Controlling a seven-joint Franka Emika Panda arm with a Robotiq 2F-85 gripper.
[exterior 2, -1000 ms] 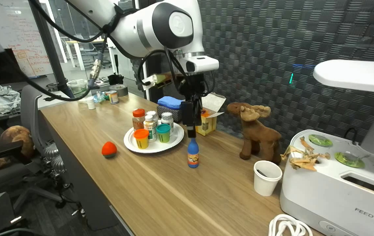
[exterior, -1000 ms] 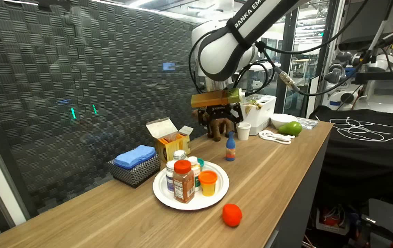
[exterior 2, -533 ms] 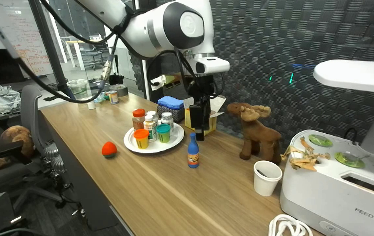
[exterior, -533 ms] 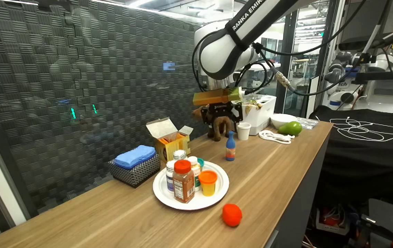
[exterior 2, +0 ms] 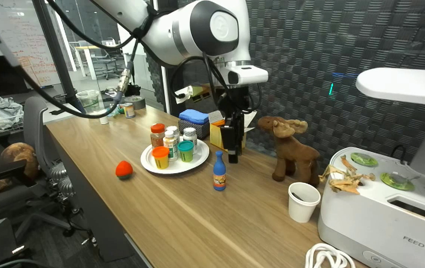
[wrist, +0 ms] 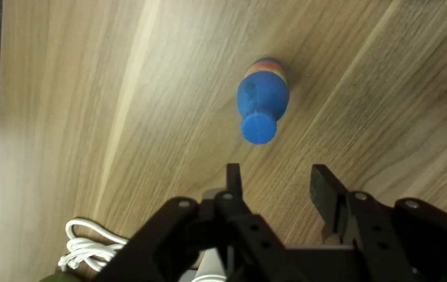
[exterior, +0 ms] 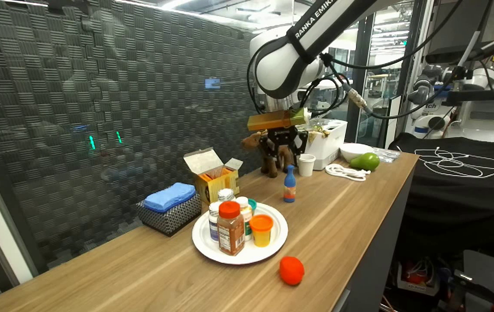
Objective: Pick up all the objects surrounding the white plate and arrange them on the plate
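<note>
The white plate (exterior: 251,256) holds a red-capped spice jar (exterior: 230,232), several white-capped bottles, an orange-lidded tub (exterior: 261,234) and a teal-lidded tub (exterior 2: 186,152). Off the plate, a blue bottle (exterior 2: 219,173) stands upright on the wooden counter. A round red object (exterior: 291,270) lies on another side of the plate, near the counter's front edge. My gripper (wrist: 276,166) is above the counter, its jaws partly apart with only bare wood seen between them. In the wrist view the blue bottle (wrist: 263,96) is ahead of the fingertips, not between them.
Behind the gripper stand a brown plush moose (exterior 2: 294,149) and a white paper cup (exterior 2: 303,203), beside a white planter machine (exterior 2: 368,219). An opened yellow box (exterior: 217,182) and a black box with blue cloth (exterior: 170,197) line the wall. White cord (wrist: 90,246) lies on the counter.
The gripper has shifted away from the plate toward the moose and cup side, ending slightly lower in an exterior view. Its fingers have drawn closer together. The objects have stayed put.
</note>
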